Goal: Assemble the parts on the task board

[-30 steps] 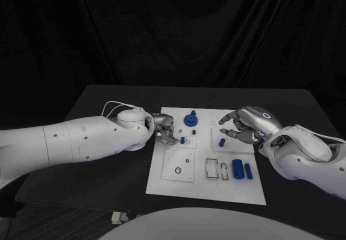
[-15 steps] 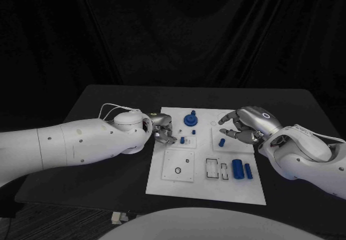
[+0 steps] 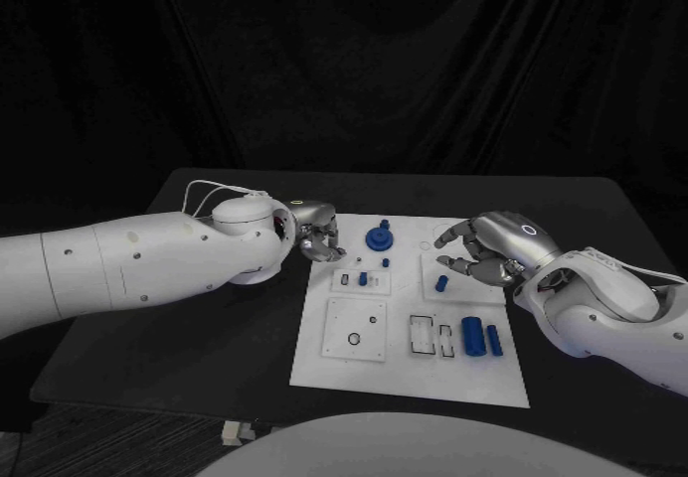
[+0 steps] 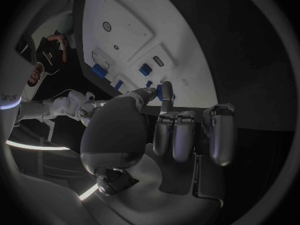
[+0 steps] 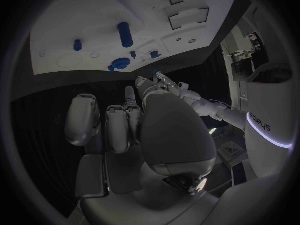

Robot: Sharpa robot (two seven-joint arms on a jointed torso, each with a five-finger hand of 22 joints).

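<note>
My left hand (image 3: 318,238) hovers at the task board's (image 3: 409,383) left edge, fingers curled, holding a small blue part — my right hand (image 3: 485,254) sits half-curled, empty, over a small blue peg (image 3: 441,282). Risk: curled fingers knock standing parts (image 3: 379,238) over.

From my station I can tell the left hand (image 3: 318,238) doesn't touch the task board (image 3: 409,378); its fingertips blur over the far left corner. The right hand (image 3: 490,250) covers part of the board's right side, and it holds nothing.
</note>
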